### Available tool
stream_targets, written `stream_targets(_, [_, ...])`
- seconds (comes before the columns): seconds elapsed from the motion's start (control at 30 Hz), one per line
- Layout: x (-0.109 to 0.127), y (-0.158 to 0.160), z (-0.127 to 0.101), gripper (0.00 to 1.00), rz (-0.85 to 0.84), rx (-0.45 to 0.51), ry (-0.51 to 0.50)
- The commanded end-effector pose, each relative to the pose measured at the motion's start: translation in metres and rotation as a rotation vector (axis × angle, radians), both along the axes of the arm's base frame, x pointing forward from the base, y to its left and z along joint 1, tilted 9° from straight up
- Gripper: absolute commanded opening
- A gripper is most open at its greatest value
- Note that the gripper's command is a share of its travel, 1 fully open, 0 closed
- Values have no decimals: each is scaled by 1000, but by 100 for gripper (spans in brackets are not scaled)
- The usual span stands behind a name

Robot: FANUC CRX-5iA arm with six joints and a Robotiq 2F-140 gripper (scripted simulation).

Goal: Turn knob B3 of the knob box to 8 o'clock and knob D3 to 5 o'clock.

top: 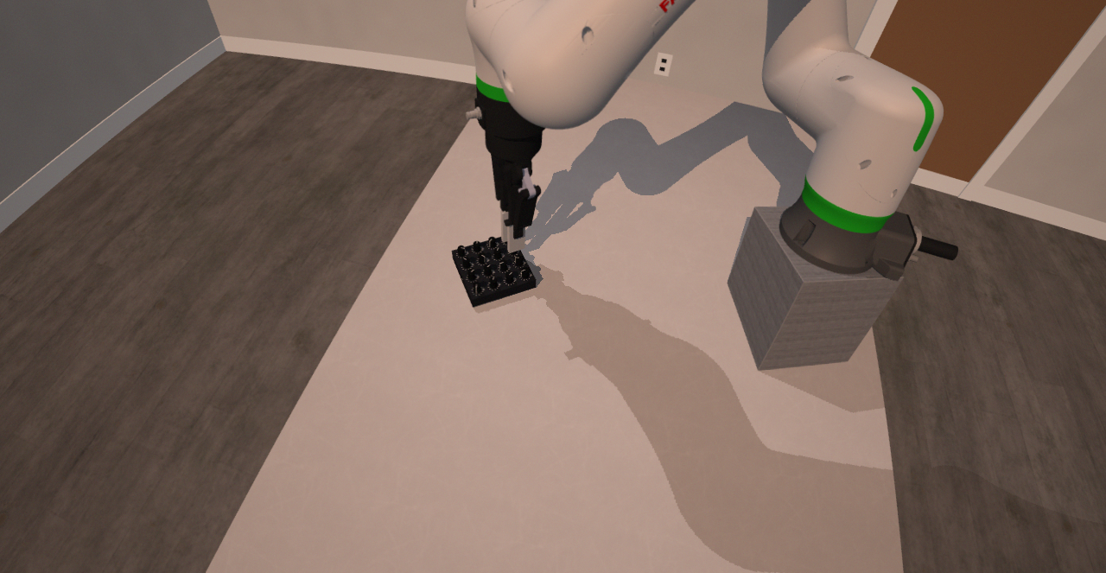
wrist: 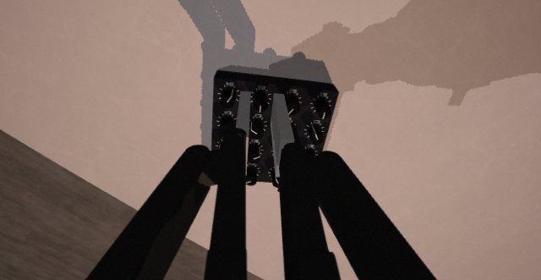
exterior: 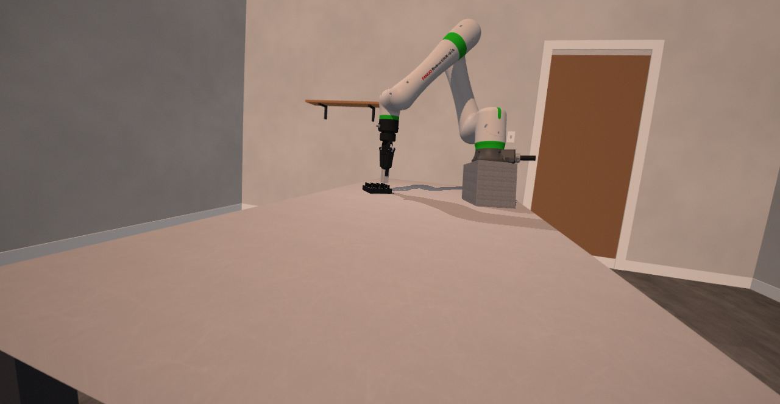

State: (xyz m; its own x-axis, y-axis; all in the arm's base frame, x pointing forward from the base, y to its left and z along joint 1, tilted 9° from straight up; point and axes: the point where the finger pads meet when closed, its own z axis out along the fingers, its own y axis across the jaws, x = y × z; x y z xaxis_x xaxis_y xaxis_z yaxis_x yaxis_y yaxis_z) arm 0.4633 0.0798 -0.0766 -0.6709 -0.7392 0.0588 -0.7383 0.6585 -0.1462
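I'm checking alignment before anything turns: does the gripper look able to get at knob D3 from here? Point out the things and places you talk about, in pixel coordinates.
Probably yes: the gripper [top: 511, 243] [exterior: 384, 179] [wrist: 260, 108] hangs over D3 [wrist: 260, 101], its parted fingers seeming to straddle it in the wrist view, nothing visible between. Fingertip height is hard to judge.

The white arm, with 3 green bands on it, reaches over from a grey block [exterior: 493, 184] to the right of the gripper [exterior: 384, 175], whose fingers point down. Right below the gripper, a black knob box [exterior: 376, 189] sits on the pale table [exterior: 348, 292]; whether the fingertips touch it is too small to tell. Behind and left of the gripper's wrist, a wooden shelf [exterior: 343, 103] hangs on 2 black brackets.
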Motion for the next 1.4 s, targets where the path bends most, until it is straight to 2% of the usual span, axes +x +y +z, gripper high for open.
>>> stream_targets(0.0, [0,0,0,12,0,0,0])
stream_targets(0.8, [0,0,-1,12,0,0,0])
stream_targets(1.37, [1,-2,-12,12,0,0,0])
